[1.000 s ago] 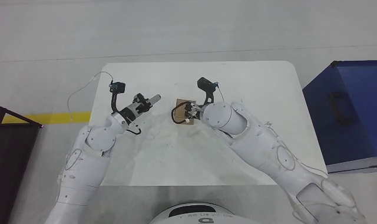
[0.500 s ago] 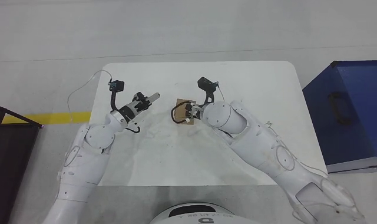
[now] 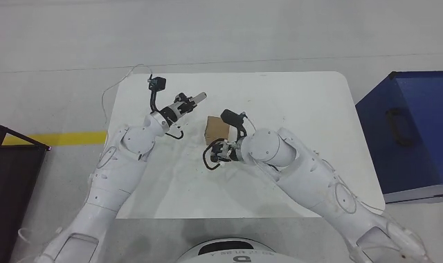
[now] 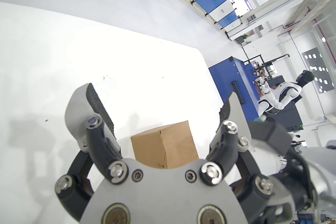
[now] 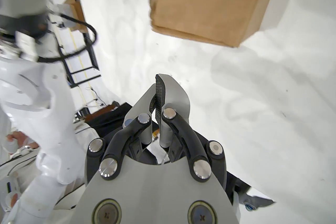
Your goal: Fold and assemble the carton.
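Table (image 3: 297, 118): white, brown carton (image 3: 217, 127) resting on it
Left gripper (image 4: 160, 93): spread wide, near carton, apart
Right gripper (image 5: 158, 83): fingers pressed together, empty, near carton

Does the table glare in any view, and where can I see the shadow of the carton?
Left wrist view: the table is washed out to plain white beyond the carton. Right wrist view: a soft grey shadow lies on the table next to the carton. Top view: the table is evenly lit, without a bright spot.
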